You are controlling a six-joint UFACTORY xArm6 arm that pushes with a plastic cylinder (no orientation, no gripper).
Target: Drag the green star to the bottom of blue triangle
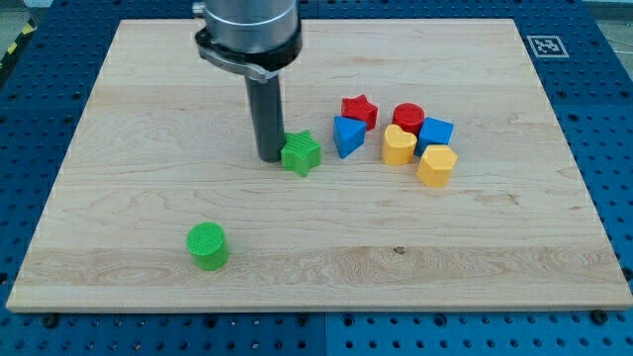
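The green star (301,152) lies near the board's middle. The blue triangle (346,136) sits just to its right and slightly higher, with a small gap between them. My tip (271,157) rests on the board right against the star's left side. The dark rod rises from it toward the view's top.
Right of the triangle is a cluster: a red star (359,110), a red cylinder (408,117), a blue cube (435,133), a yellow heart-like block (399,145) and a yellow hexagon (437,165). A green cylinder (208,246) stands at the lower left. The wooden board (119,178) lies on a blue perforated table.
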